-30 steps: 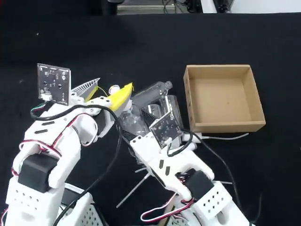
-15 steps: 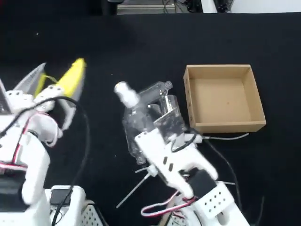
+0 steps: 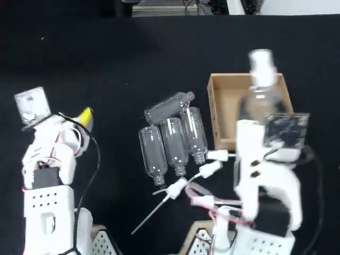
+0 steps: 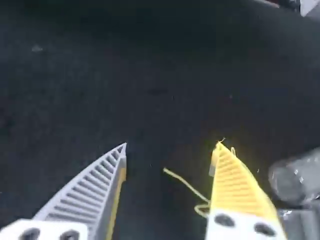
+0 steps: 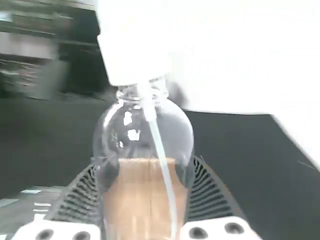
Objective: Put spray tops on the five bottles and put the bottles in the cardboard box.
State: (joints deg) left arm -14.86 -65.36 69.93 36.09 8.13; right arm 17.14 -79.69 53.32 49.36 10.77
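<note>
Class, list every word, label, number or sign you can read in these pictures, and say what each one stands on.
No text can be read here.
The box: plain cardboard, no print.
The raised bottle and the four lying bottles: clear, no labels.
The circuit boards on the arms: any markings are too small to read.

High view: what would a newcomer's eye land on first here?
The clear plastic bottle with a white spray top, held upright in the right gripper over the brown cardboard box. Next, four uncapped clear bottles lying bunched on the black table left of the box, loose white spray tops beside them.
</note>
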